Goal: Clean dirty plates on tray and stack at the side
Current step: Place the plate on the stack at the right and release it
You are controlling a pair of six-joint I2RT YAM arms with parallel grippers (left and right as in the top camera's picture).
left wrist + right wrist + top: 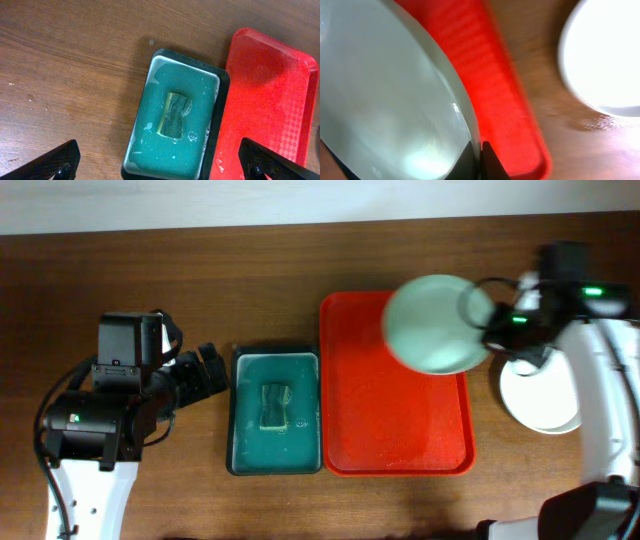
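Landmark: red tray [400, 420], flat, rectangular, with a low rim, lay on the wooden counter [150, 270] right of centre. No plate rested on its floor.

1. mint plate [430, 325]: pale, round and shallow. It was held over the tray's far right corner, partly past the far rim. In the right wrist view its edge stood above the tray's right rim [520, 100], so it appeared lifted clear.

2. right pincer [480, 320]: at the tray's far right corner. It was closed tight on the mint plate's right-hand rim, and the fingertips [487, 160] met at the plate's edge.

3. white plate [540, 395]: on the counter just beyond the tray's right side, apart from it and partly under the right arm. Whether another plate lay beneath it could not be told.

4. basin [277, 412]: dark teal and rectangular, close beside the tray's left side. It held a shallow film of liquid.

5. sponge [274, 404]: small and greenish, near the middle of the basin.

6. left pincer [212, 372]: beyond the basin on the side away from the tray. Its fingers [60, 162] were spread wide and gripped nothing.
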